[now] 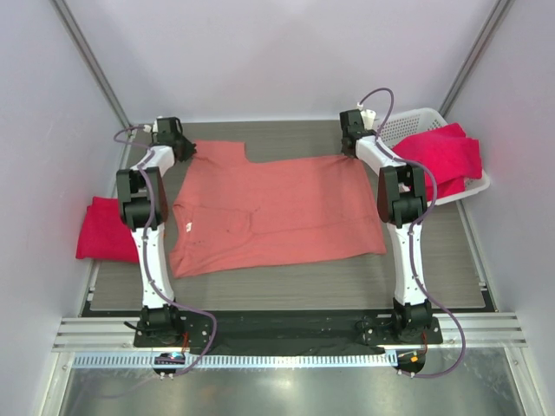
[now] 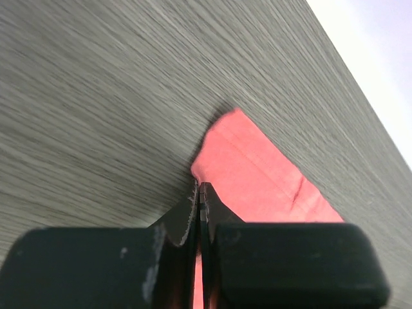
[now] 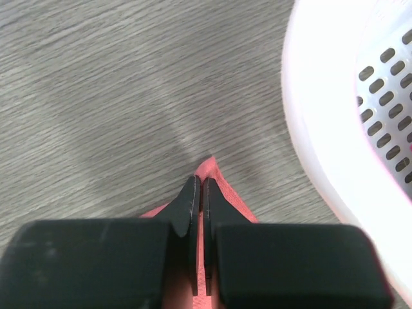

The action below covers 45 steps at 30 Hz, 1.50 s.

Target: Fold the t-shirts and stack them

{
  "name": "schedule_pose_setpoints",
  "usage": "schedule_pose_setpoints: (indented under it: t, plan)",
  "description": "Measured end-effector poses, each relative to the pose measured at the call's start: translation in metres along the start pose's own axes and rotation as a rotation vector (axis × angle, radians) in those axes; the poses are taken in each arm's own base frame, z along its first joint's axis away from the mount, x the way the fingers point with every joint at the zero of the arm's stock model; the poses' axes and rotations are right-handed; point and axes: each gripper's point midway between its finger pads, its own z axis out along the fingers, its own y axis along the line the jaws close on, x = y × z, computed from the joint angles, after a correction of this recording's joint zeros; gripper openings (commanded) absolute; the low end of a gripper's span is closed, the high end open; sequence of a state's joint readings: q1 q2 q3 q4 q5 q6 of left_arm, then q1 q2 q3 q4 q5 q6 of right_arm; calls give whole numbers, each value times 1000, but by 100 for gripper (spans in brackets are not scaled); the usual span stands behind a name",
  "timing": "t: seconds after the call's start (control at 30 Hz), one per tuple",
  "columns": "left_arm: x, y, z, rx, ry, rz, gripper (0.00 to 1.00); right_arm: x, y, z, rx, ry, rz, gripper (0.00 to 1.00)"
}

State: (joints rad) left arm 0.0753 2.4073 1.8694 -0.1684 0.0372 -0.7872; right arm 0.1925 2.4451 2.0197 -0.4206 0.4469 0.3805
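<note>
A salmon-pink t-shirt lies spread flat on the grey table, its small white neck label at the left. My left gripper is shut on the shirt's far left corner. My right gripper is shut on its far right corner. Both pinch the cloth low over the table. A crimson-red t-shirt lies folded at the table's left edge. Another crimson-red t-shirt hangs over the white mesh basket.
The white mesh basket stands at the far right corner, close beside my right gripper; its wall fills the right of the right wrist view. Grey walls enclose the table on three sides.
</note>
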Motion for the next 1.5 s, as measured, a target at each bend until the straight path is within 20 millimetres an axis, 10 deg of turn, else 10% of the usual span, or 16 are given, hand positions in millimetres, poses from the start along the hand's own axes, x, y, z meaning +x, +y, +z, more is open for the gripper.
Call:
schedule_pose_setpoints:
  t: [0.33, 0.77, 1.07, 1.5]
  plan:
    - [16, -27, -7, 20, -9, 107, 0, 6, -9, -10, 35, 1, -8, 1]
    - [-24, -54, -77, 101, -167, 166, 0, -24, -21, -60, 8, -72, 42, 1]
    - [-5, -38, -92, 134, -186, 207, 0, -18, -28, -72, -8, -71, 49, 1]
    - [4, -75, -185, 252, -292, 340, 0, -15, -37, -110, -68, -72, 84, 1]
